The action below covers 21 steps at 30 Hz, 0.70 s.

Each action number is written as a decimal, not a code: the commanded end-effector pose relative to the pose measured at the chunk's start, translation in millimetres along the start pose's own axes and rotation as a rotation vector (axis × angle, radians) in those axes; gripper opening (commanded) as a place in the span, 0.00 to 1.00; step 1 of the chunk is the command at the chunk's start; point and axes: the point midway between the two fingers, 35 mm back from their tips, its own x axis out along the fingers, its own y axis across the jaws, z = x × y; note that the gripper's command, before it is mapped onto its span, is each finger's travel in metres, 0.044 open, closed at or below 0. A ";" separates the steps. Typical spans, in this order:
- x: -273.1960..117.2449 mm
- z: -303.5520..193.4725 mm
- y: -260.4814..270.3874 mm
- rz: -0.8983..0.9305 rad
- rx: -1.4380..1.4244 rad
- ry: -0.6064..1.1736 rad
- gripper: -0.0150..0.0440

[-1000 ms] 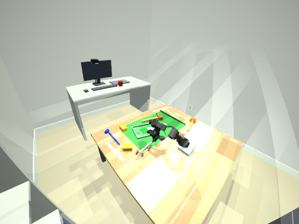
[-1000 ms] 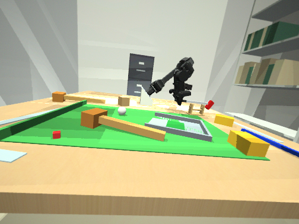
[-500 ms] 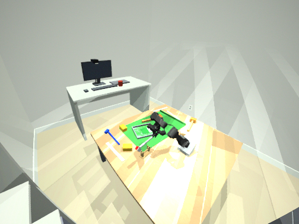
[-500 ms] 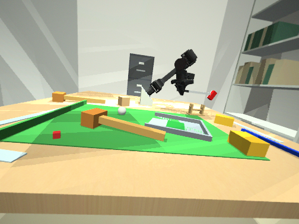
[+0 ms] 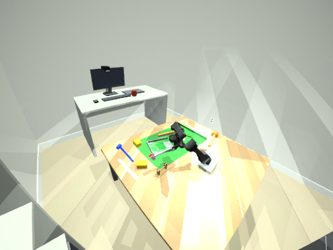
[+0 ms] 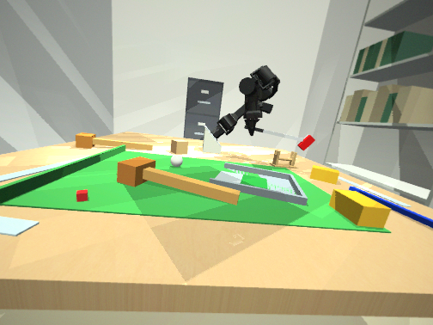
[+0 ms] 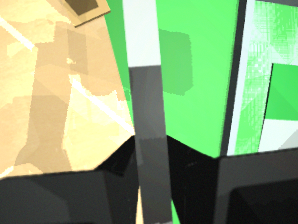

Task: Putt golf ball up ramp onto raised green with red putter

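My gripper (image 6: 252, 131) (image 7: 147, 140) is shut on the dark grip of the red putter, raised above the table. The putter's pale shaft (image 6: 279, 135) (image 7: 142, 35) reaches out to its red head (image 6: 306, 142) (image 5: 150, 155), held in the air. The white golf ball (image 6: 176, 161) rests on the green mat (image 6: 172, 211) (image 5: 195, 135), left of the raised green in the exterior view. The raised green has a grey rim (image 6: 280, 196) (image 5: 158, 140) (image 7: 238, 75) and a green patch inside. I cannot tell the ramp's slope clearly.
A small wooden stand (image 6: 284, 160) (image 5: 162, 169) is near the mat's edge. An orange mallet (image 6: 137, 172) lies on the mat near a red cube (image 6: 82, 195). A low green wall (image 6: 64, 171) edges the mat. Yellow blocks (image 5: 137, 143) (image 5: 142, 164) and a blue club (image 5: 126, 153) lie nearby.
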 end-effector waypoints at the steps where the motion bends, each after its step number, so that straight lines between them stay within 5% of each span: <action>1: -8.9 -33.5 -10.3 -0.026 0.208 0.029 0.25; 21: -48.7 -178.3 -9.4 -0.130 1.104 0.117 0.25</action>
